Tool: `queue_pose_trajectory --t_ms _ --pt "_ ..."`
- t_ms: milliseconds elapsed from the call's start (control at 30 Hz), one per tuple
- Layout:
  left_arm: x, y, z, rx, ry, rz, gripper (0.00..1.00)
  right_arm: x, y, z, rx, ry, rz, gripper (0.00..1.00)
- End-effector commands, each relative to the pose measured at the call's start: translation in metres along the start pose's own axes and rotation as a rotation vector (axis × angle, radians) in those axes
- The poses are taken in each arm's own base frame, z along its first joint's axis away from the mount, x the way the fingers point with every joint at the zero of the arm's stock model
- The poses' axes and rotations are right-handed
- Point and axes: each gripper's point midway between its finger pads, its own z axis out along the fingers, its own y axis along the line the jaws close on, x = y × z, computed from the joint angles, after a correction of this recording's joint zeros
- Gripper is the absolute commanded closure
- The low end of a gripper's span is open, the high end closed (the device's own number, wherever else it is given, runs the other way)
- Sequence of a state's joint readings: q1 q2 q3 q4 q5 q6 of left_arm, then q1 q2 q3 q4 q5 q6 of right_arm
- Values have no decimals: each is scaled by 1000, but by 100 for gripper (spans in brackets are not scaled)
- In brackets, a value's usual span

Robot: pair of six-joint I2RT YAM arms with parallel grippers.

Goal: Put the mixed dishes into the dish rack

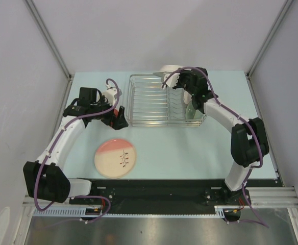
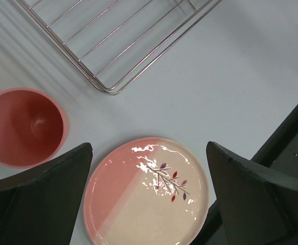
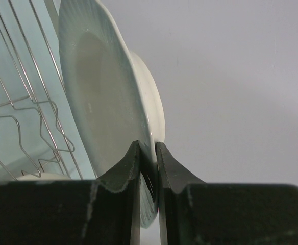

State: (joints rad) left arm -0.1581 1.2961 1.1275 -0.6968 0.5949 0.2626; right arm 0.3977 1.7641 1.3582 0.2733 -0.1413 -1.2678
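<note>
The silver wire dish rack [image 1: 148,104] stands at the table's middle back. My right gripper [image 1: 173,80] is shut on the rim of the large white plate [image 1: 165,71] and holds it on edge over the rack's back edge, near its middle; the right wrist view shows the plate [image 3: 103,102] pinched at the gripper [image 3: 148,146]. A pale green bowl [image 1: 192,113] sits in the rack's right end. My left gripper [image 1: 116,118] is open and empty above the table left of the rack. In its view it [image 2: 149,148] is over the cream-and-pink plate [image 2: 146,194], with an orange cup [image 2: 24,125] beside it.
The cream-and-pink plate [image 1: 116,157] lies flat near the front edge, left of centre. The rack's near corner [image 2: 105,89] is just beyond the left fingers. Rack tines [image 3: 16,112] stand close beside the held plate. Grey walls enclose the table on three sides.
</note>
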Motion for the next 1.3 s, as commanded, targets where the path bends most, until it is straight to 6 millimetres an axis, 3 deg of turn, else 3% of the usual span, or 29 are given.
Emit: queue_pose_trajectory --t_ms 0,267,1067,1267 --pt "-5 4 0 -5 -22 23 0 -19 -90 -13 272 -92 -21 100" --pt "-9 5 -4 -16 -28 41 0 1 -76 -3 229 -106 -20 100" --pt "-10 7 -7 -23 -32 64 0 45 -7 30 154 0 107 100" --pt "-7 8 -3 -16 -25 57 0 57 -2 29 242 77 143 82"
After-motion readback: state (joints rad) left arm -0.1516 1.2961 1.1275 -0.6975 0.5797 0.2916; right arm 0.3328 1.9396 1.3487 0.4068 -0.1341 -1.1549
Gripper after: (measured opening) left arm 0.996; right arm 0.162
